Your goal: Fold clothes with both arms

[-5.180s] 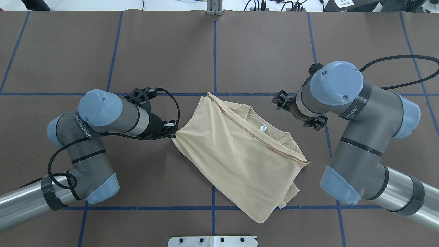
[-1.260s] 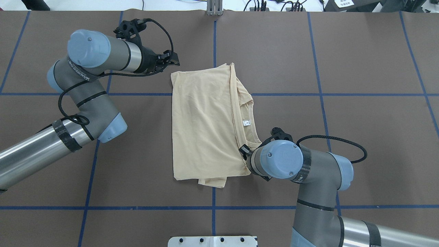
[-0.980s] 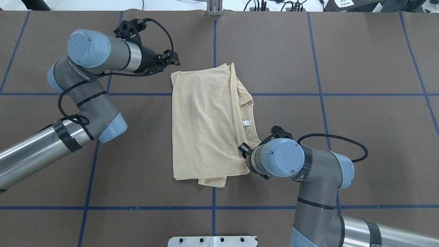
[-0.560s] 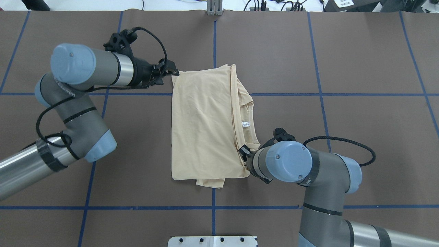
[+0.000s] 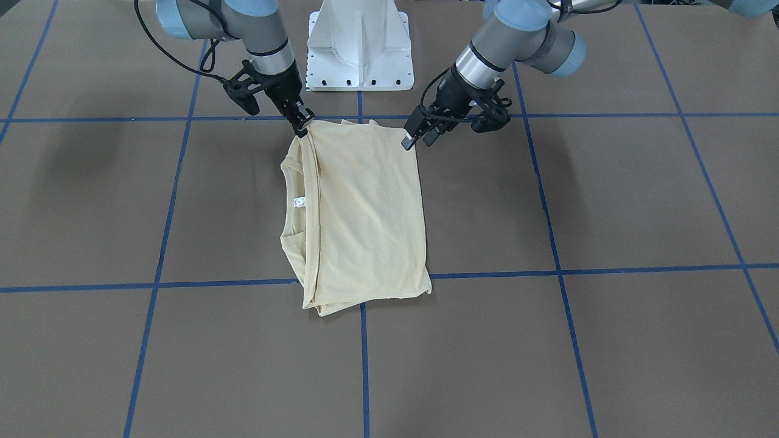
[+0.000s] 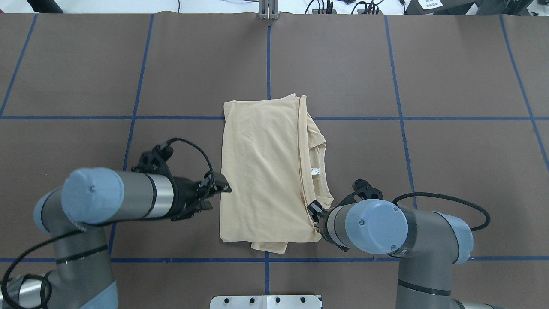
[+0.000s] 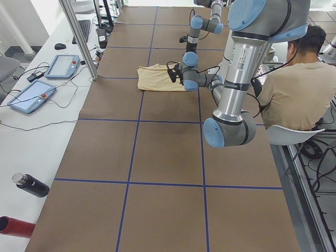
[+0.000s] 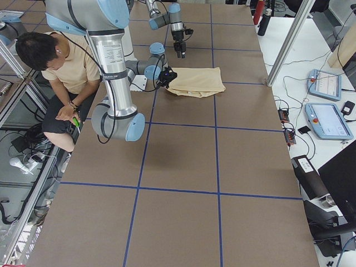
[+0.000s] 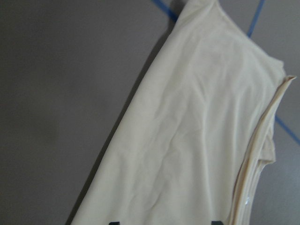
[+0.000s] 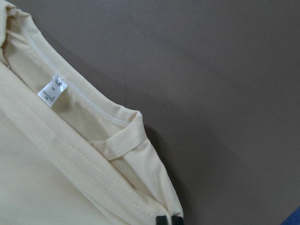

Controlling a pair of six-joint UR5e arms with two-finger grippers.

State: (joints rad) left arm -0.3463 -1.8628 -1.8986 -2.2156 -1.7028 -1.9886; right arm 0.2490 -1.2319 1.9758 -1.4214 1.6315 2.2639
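From the front I count one cream T-shirt (image 5: 365, 213), folded flat in the middle of the brown table (image 5: 608, 194). My two grippers are at its edge nearest my white base (image 5: 359, 42): my right gripper (image 5: 302, 126) pinches one corner, and my left gripper (image 5: 415, 135) hangs near the other corner with its fingers apart. From above, my right wrist (image 6: 373, 223) hides most of that pinch, and one small white label (image 6: 315, 171) shows in the neck. The side views show one person (image 7: 294, 89) sitting by my side of the table, and each wrist view cuts my fingertips off at the bottom, the left pair wide apart over cloth and the right pair close together on the shirt's edge.
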